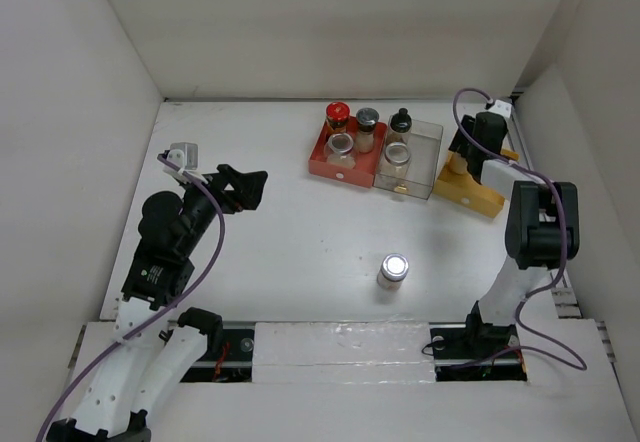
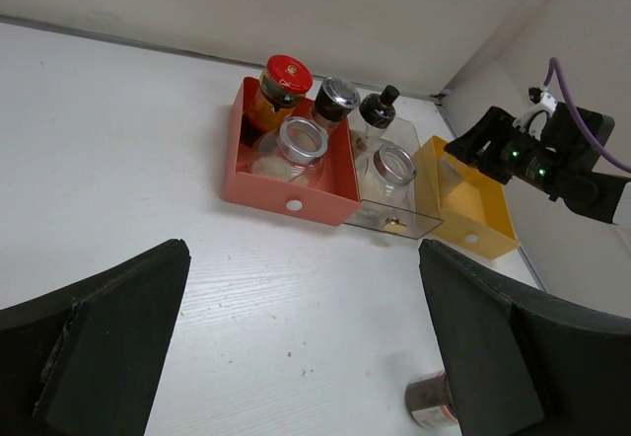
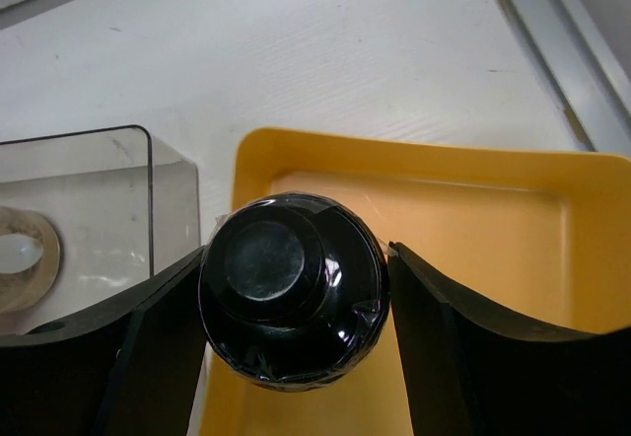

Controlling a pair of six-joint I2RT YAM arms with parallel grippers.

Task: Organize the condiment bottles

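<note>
My right gripper [image 3: 296, 258] is shut on a black-capped bottle [image 3: 264, 258], held upright over the back left corner of the yellow tray [image 3: 473, 219]. From above, the right gripper [image 1: 466, 158] hides most of that bottle. The red tray [image 1: 322, 162] holds a red-capped dark bottle [image 1: 337, 115] and two silver-lidded jars [image 1: 341, 145]. In the clear tray [image 1: 428, 147] stand a black-capped bottle [image 1: 400, 120] and a silver-lidded jar [image 1: 398, 152]. One silver-lidded jar [image 1: 393, 269] stands alone mid-table. My left gripper [image 1: 248, 187] hangs open and empty at the left.
White walls enclose the table on three sides. The three trays sit side by side at the back right, the yellow tray [image 1: 482, 195] close to the right wall. In the left wrist view the lone jar [image 2: 430, 402] shows partly behind my right finger [image 2: 523, 347].
</note>
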